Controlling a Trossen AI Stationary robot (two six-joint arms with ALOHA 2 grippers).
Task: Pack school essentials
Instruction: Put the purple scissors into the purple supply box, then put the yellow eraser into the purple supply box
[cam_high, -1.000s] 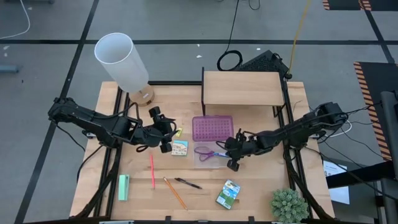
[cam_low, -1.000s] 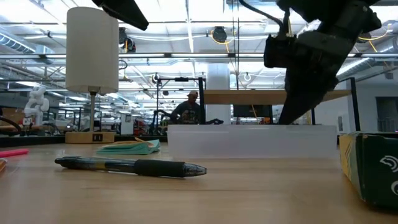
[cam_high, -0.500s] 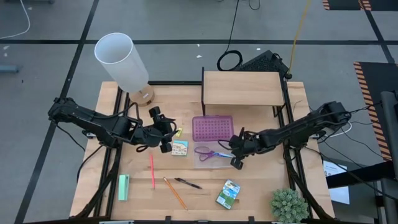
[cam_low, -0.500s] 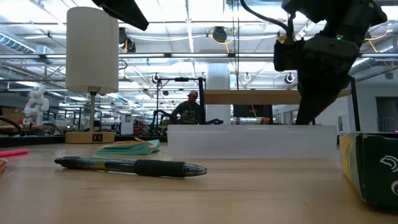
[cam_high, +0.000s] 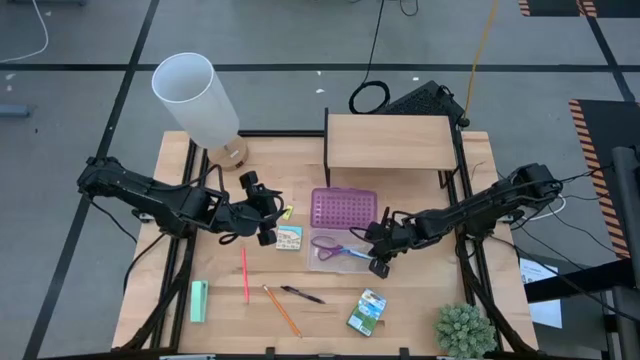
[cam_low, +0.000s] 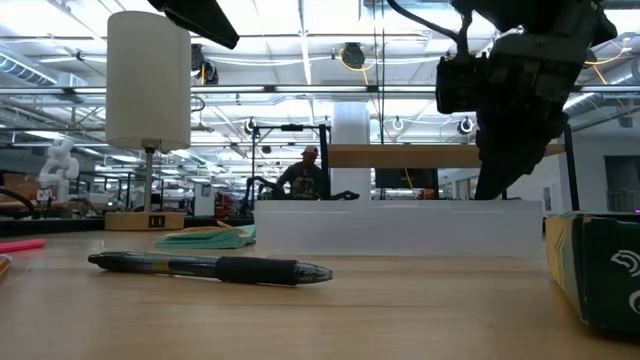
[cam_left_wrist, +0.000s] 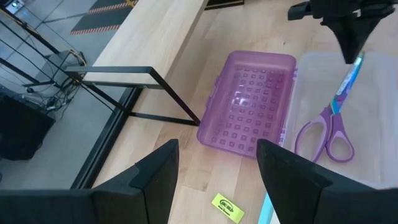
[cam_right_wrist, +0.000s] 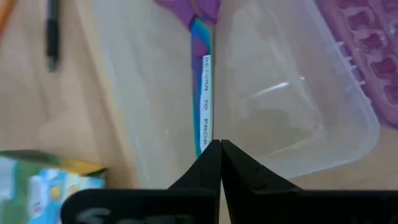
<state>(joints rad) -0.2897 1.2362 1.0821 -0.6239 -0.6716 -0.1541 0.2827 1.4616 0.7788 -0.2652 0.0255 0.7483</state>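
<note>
The purple-handled scissors (cam_high: 335, 246) are lying in the clear case (cam_high: 345, 259) at frame centre, blade tip at the shut, empty right gripper (cam_high: 377, 258) fingers, which is shifting slightly rightward since a moment ago, nudging the case. The left gripper (cam_high: 266, 212), spread apart, is waiting at centre-left.

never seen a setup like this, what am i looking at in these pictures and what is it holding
These are four cameras on one robot: two dark arms at a wooden table. One picture looks straight down, one sits at tabletop height, and one rides on each wrist.

The right pincer is pinched shut on nothing, at the blade tip of the purple-handled scissors, which lie in a clear plastic case whose purple lid is folded open. The left pincer waits open near a tiny yellow piece.

Loose on the table: a small colourful square pack, red pencil, orange pencil, black pen, green-yellow crayon box and mint-green block.
</note>
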